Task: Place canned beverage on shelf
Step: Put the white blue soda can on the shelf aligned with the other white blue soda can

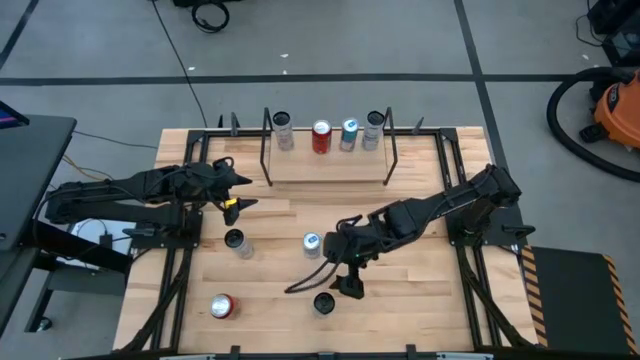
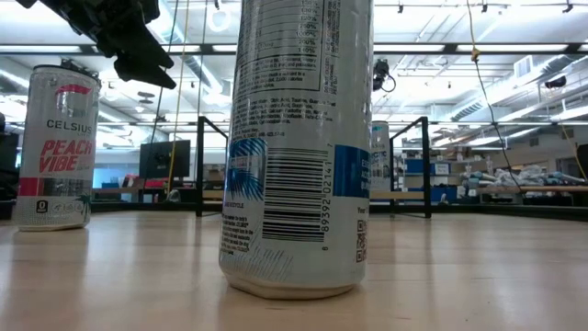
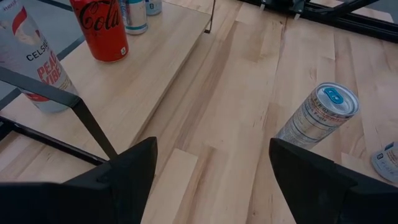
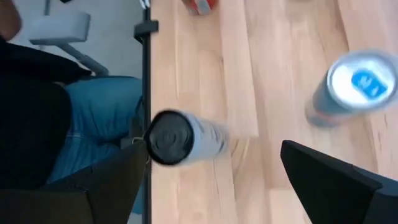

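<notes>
1. Fingers of the right gripper [image 1: 338, 268] gape empty over the counter's [image 1: 400, 290] near middle; the left gripper [image 1: 232, 190] waits half-open, empty, near the shelf's [image 1: 328, 167] left end.
2. High view: four cans [image 1: 321, 137] shelved; four remain.
3. Right wrist view: black-topped can [image 4: 180, 138] stands at the counter's near edge.

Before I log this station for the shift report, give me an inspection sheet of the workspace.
Surface: light-wood table, no spills seen.
Job's things: shelf holds four upright cans; four more stand on the table, including a blue-topped can and a red-topped can.
Clutter: nothing seen.
Grippers: left gripper open, empty, near the shelf's left end; right gripper open, empty, above a dark-topped can.
Cables: black cable on the floor.
Surroundings: vacuum cleaner; a seated person's leg.
</notes>
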{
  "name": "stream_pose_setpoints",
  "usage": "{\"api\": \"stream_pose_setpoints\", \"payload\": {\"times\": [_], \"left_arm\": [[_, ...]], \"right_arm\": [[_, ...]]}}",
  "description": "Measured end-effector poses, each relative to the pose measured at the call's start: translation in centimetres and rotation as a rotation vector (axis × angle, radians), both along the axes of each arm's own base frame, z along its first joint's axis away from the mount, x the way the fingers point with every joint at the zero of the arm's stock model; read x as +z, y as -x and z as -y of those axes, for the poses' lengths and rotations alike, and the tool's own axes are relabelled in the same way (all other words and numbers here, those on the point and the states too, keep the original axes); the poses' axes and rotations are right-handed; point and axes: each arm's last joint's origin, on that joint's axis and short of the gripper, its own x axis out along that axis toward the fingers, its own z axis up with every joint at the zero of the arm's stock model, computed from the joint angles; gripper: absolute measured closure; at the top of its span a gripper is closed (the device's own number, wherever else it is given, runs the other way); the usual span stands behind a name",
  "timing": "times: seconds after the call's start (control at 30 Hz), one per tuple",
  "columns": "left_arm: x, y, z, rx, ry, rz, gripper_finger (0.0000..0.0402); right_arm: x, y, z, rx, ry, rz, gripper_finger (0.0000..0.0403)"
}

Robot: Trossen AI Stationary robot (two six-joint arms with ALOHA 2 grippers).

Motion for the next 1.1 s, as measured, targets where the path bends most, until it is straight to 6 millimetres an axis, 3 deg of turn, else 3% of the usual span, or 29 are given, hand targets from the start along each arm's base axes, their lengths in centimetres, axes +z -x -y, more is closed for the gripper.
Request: {"api": "stream_pose_setpoints", "payload": {"times": [0.47,0.7,0.9,1.1], "left_arm": [[0.0,0.0,0.0,0.0,0.0,-0.001,0.009],[-0.2,0.1,0.0,0.0,0.002,-0.018,0.009],[-0.1,0.1,0.0,0.0,0.002,-0.017,0.009],[-0.2,0.1,0.0,0.0,0.002,-0.022,0.009]], "right_arm": [[-1.0,1.2,-3.9,-0.167,0.041,-0.014,0.003],[-4.0,-0.2,-6.1,-0.154,0.03,-0.044,0.003],[-6.2,-0.8,-6.8,-0.149,0.072,-0.093,0.003],[-6.7,-1.3,-7.4,-0.091,0.071,-0.071,0.003]]}}
